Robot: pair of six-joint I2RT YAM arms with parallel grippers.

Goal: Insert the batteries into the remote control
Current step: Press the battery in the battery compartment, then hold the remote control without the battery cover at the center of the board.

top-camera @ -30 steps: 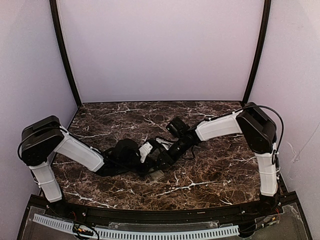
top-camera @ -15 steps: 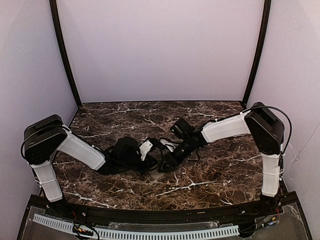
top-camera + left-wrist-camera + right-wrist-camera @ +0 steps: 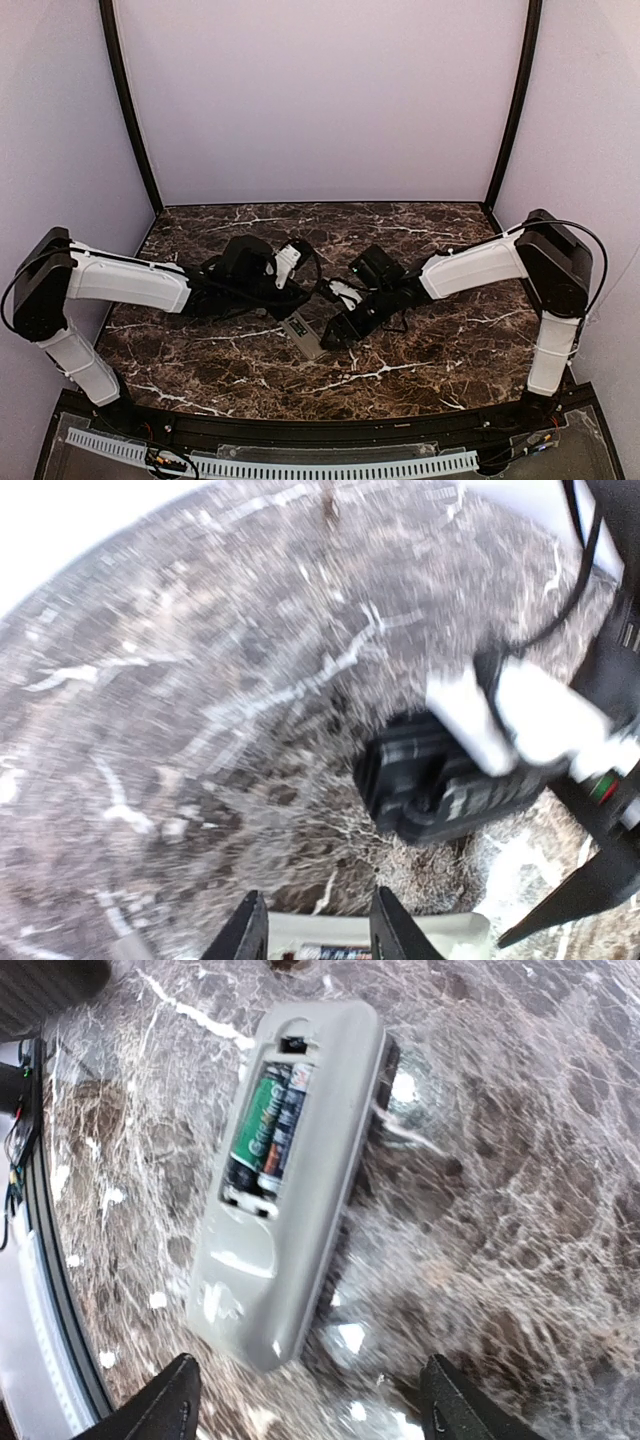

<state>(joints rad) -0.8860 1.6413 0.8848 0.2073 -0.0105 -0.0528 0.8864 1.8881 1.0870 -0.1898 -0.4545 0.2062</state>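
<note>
Now the remote control (image 3: 285, 1180) lies back-up on the bench (image 3: 520, 1160), both batteries (image 3: 262, 1130) side by side in its open bay. My right jaws stand wide, holding nothing; my left jaws look a little apart, though that view is blurred. No cover shows, so a knock from either crowded wrist could spill them out.

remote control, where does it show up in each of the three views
Top external: the remote control lies lower centre on the marble.
Left wrist: only a pale strip of it shows, at the bottom edge.
Right wrist: centre-left, back up, with the batteries in its open compartment.
Shared landmark: the white-veined dark marble table.
</note>
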